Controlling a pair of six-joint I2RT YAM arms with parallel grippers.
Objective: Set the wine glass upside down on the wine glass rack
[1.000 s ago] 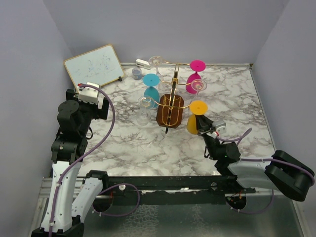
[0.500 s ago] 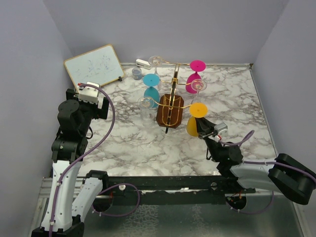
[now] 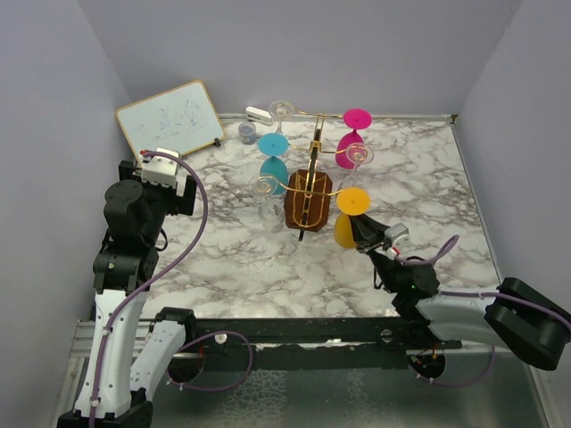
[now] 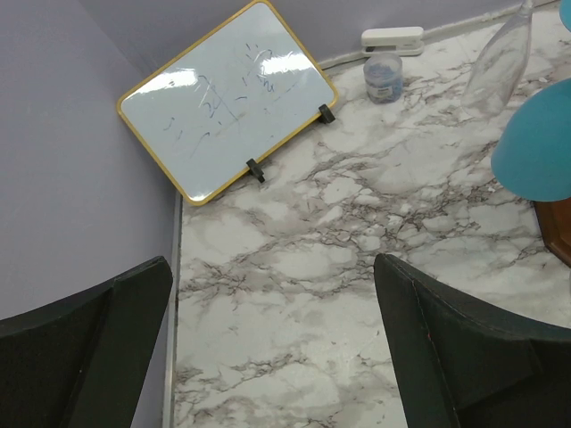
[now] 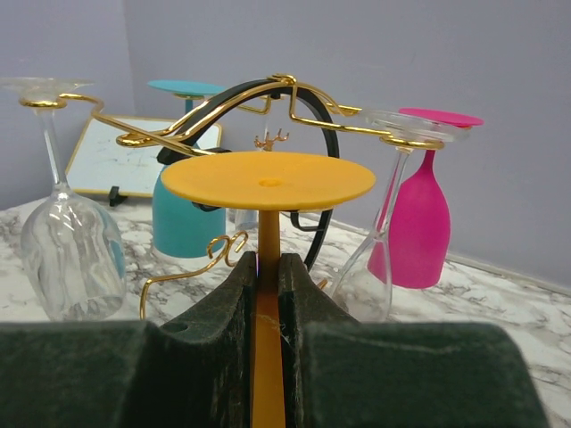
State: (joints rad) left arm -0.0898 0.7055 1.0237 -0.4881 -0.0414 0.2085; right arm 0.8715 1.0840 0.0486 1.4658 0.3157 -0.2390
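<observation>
I hold a yellow wine glass upside down, foot on top. My right gripper is shut on its stem. In the top view the glass hangs just right of the wine glass rack, a gold wire stand on a brown wooden block. From the right wrist, the rack's gold arms cross just behind the yellow foot, and a scroll-ended arm curls low on the left. My left gripper stands open over bare marble at the table's left side, far from the rack.
Teal, pink and clear glasses hang upside down on the rack. A whiteboard leans at the back left, with a small cup and a white stapler beside it. Walls close in the table on three sides.
My right gripper has carried the yellow glass a little to the left, closer to the rack's block. The left arm has not moved.
</observation>
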